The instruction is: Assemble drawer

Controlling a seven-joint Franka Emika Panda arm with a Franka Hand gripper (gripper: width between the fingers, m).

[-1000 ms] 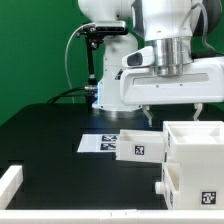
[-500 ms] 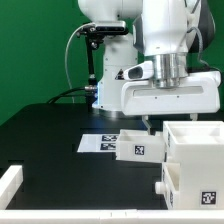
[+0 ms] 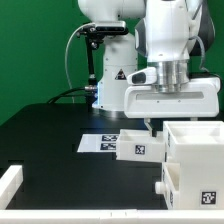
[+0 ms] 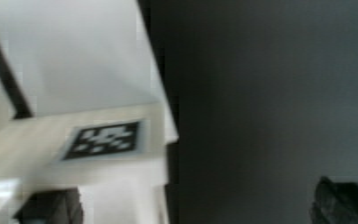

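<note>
The drawer's large hollow white casing (image 3: 196, 160) stands at the exterior view's right, with a tag low on its front. A smaller white tray box (image 3: 140, 147) with a tag sits against its left side. It shows in the wrist view (image 4: 87, 90) with its tag (image 4: 105, 140). My gripper (image 3: 152, 126) hangs just above the tray box's back edge. In the wrist view my gripper (image 4: 201, 205) is open and empty. One fingertip (image 4: 51, 208) is over the white box and the other is over the dark table, with the box's side wall between them.
The marker board (image 3: 100, 143) lies flat on the black table, left of the tray box. A long thin white bar (image 3: 10, 185) lies at the front left corner. The robot base (image 3: 110, 85) and a green backdrop stand behind.
My gripper has come down a little, closer to the tray box. The drawer parts have not moved.
</note>
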